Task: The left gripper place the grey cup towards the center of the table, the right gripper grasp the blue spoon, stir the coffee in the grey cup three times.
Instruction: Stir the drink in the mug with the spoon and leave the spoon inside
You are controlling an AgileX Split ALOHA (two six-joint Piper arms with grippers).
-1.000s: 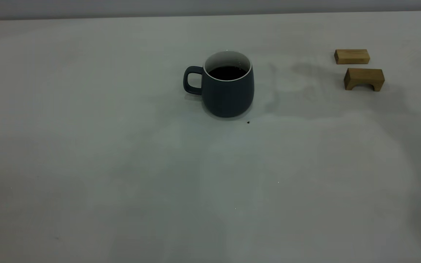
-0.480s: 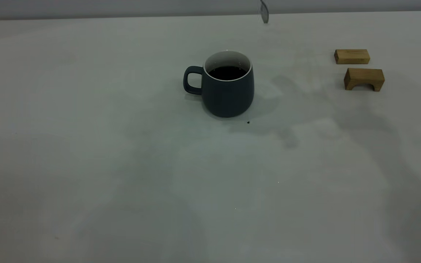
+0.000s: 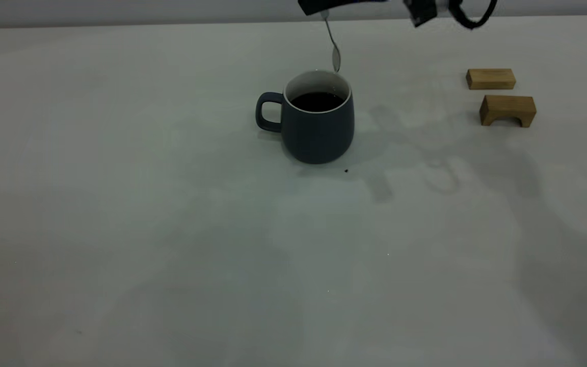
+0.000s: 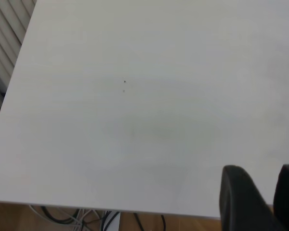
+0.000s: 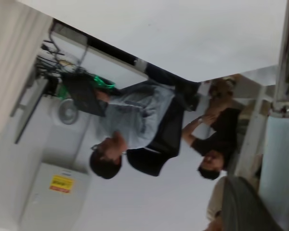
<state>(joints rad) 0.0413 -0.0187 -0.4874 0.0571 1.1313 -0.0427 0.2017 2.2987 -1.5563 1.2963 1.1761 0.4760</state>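
Note:
The grey cup (image 3: 318, 130) stands upright near the middle of the table (image 3: 120, 204), handle to the left, with dark coffee (image 3: 317, 101) inside. My right gripper (image 3: 319, 6) reaches in at the top edge, shut on the blue spoon (image 3: 332, 43). The spoon hangs down with its metal bowl just above the cup's far right rim, clear of the coffee. In the right wrist view the pale blue spoon handle (image 5: 279, 159) runs beside a gripper finger (image 5: 243, 204). My left gripper (image 4: 260, 169) is away from the cup, open over bare table near an edge.
Two wooden blocks lie at the back right, a flat one (image 3: 490, 79) and an arched one (image 3: 507, 110). A small dark speck (image 3: 346, 171) lies in front of the cup. Two people (image 5: 135, 125) show beyond the table in the right wrist view.
The right gripper has come into view at the top, carrying the spoon left and down. The spoon's bowl went from the top edge to just above the cup's rim. The cup has not moved.

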